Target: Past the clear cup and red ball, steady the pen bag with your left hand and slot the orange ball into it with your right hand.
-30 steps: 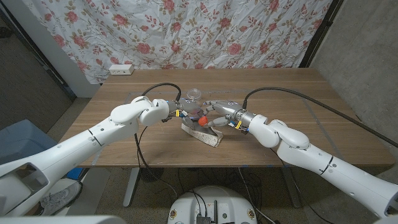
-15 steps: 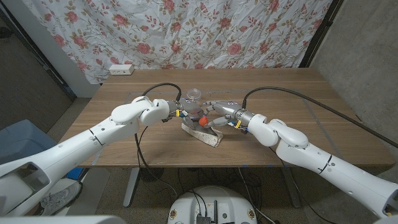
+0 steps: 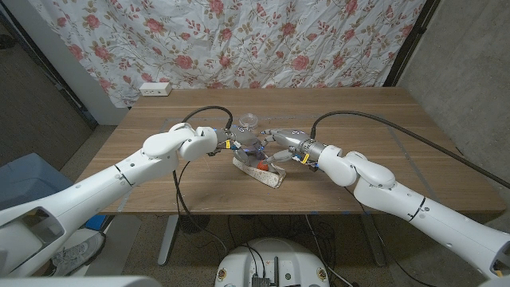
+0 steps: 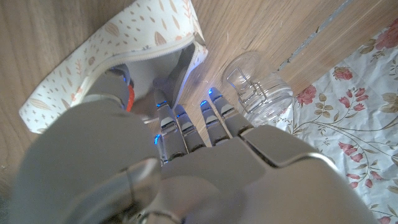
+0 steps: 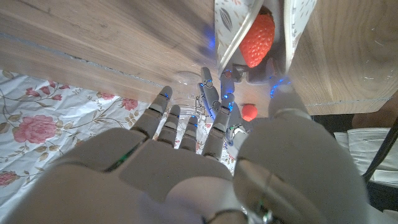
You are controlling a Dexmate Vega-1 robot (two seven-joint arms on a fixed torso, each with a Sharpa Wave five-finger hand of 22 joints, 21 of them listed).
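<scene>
pen bag (image 3: 261,169): white, leaf-patterned fabric, lying on the tabletop, mouth gaping open | orange ball (image 3: 262,167): textured, sitting inside the bag's mouth between its two walls | clear cup (image 3: 249,122): transparent, on the tabletop just past the bag | red ball (image 5: 249,112): small, near the cup, partly hidden

The pen bag (image 3: 260,170) lies on the worktop (image 3: 382,151) between my left hand (image 3: 236,146) and my right hand (image 3: 275,147), its open mouth toward them. The ball (image 3: 262,167) sits inside the bag, just past my right hand's fingertips. The cup (image 3: 249,122) stands just beyond both hands, beside my left hand's fingers (image 4: 211,118).
</scene>
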